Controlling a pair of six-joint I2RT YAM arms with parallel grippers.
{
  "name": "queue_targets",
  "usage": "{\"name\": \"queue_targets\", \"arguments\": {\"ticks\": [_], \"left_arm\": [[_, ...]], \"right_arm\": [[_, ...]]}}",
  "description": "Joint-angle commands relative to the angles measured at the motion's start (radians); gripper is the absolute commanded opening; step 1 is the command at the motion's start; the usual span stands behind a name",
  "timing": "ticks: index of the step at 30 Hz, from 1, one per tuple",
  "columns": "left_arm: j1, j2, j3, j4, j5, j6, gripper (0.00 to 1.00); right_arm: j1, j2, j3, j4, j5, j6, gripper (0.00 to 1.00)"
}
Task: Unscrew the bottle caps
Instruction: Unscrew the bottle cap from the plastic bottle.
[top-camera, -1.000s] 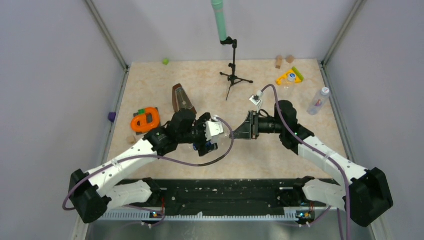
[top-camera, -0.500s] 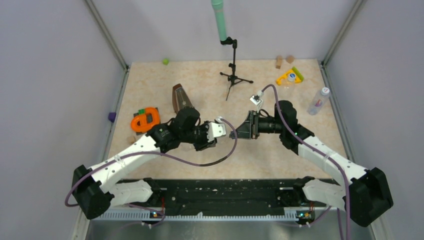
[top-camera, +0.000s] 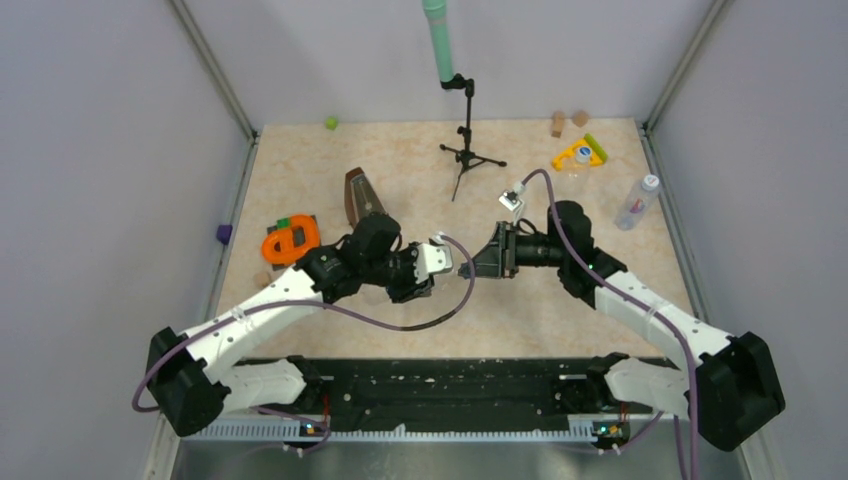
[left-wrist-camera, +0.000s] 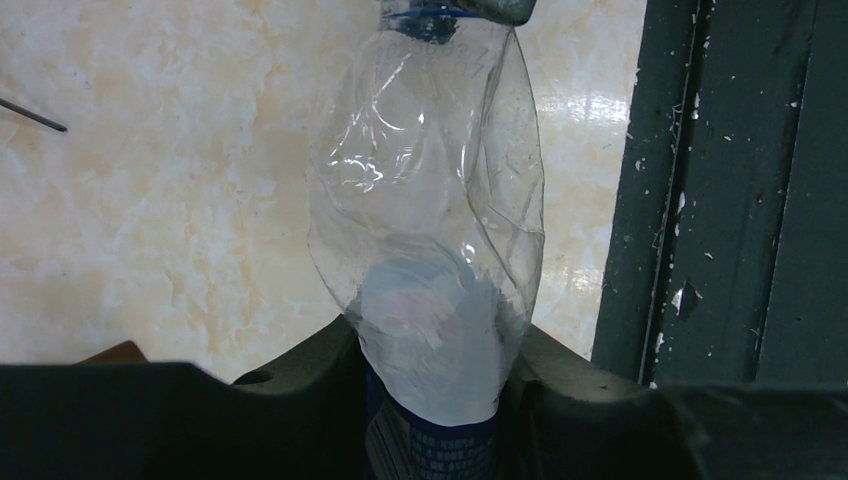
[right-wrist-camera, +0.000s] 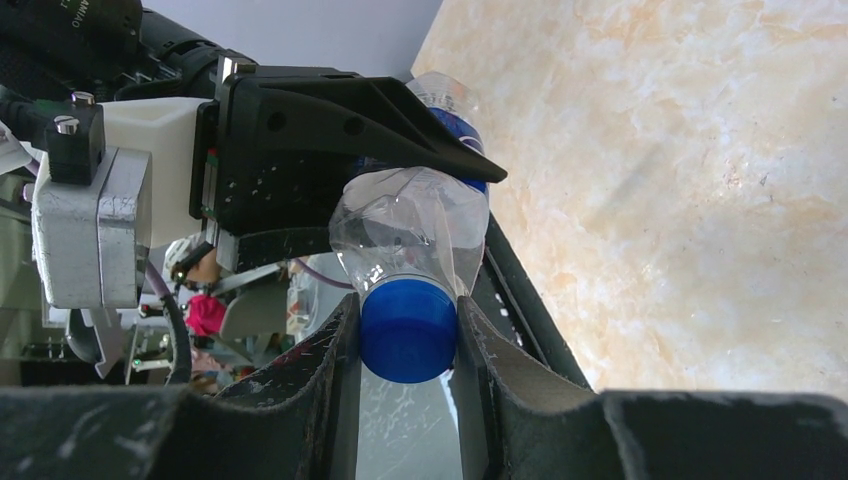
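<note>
1. Holds the crumpled clear bottle (left-wrist-camera: 430, 200) over the middle of the table (top-camera: 560, 300), left gripper (left-wrist-camera: 435, 345) squeezed tight around its blue-and-white labelled body.
2. Pinches the dark blue cap (right-wrist-camera: 408, 335) in the right gripper (right-wrist-camera: 405, 315), jaws clenched on both sides of it.
3. Puts the two grippers nose to nose along that one bottle.
4. Shows a second bottle (top-camera: 636, 203), white cap (top-camera: 650, 182) on, at the table's far right.

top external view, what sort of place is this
Probably a robot lab test cell, not a home: plain grey panel walls box in a marble-patterned tabletop, a microphone stands on a small tripod, and two arms are bolted at its near edge.
</note>
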Motion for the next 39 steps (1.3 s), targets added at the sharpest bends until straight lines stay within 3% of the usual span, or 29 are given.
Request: {"name": "queue_targets", "arguments": {"ticks": [1, 5, 6, 9, 11, 15, 20, 22, 26, 39], "left_arm": [[0.005, -0.007, 0.040, 0.060, 0.039, -0.053, 0.00], [0.004, -0.055, -0.001, 0.128, 0.049, -0.043, 0.00], [0.004, -0.066, -0.015, 0.134, 0.056, -0.019, 0.00], [-0.016, -0.098, -0.048, 0.128, 0.014, 0.075, 0.00], [-0.029, -0.113, -0.057, 0.127, -0.058, 0.100, 0.00], [-0.044, -0.128, -0.060, 0.106, -0.167, 0.143, 0.00], [-0.084, -0.160, -0.110, 0.174, -0.325, 0.235, 0.00], [-0.096, -0.168, -0.120, 0.195, -0.372, 0.258, 0.00], [-0.100, -0.169, -0.114, 0.210, -0.389, 0.276, 0.00], [-0.106, -0.186, -0.128, 0.227, -0.346, 0.299, 0.00]], "right_arm": [[0.011, 0.002, 0.026, 0.047, -0.025, -0.018, 0.00], [0.011, -0.009, 0.027, 0.035, 0.000, -0.020, 0.05], [0.011, -0.016, 0.025, 0.039, 0.008, -0.015, 0.13], [0.009, -0.041, 0.026, 0.030, 0.044, -0.009, 0.55], [0.009, -0.059, 0.032, -0.001, 0.081, -0.017, 0.64], [0.009, -0.083, 0.029, 0.001, 0.099, 0.000, 0.64], [0.010, -0.090, 0.004, 0.036, 0.082, 0.042, 0.49], [0.009, -0.095, -0.005, 0.050, 0.071, 0.057, 0.47], [0.009, -0.091, -0.025, 0.103, 0.044, 0.090, 0.43], [0.010, -0.031, -0.036, 0.168, 0.026, 0.105, 0.44]]}}
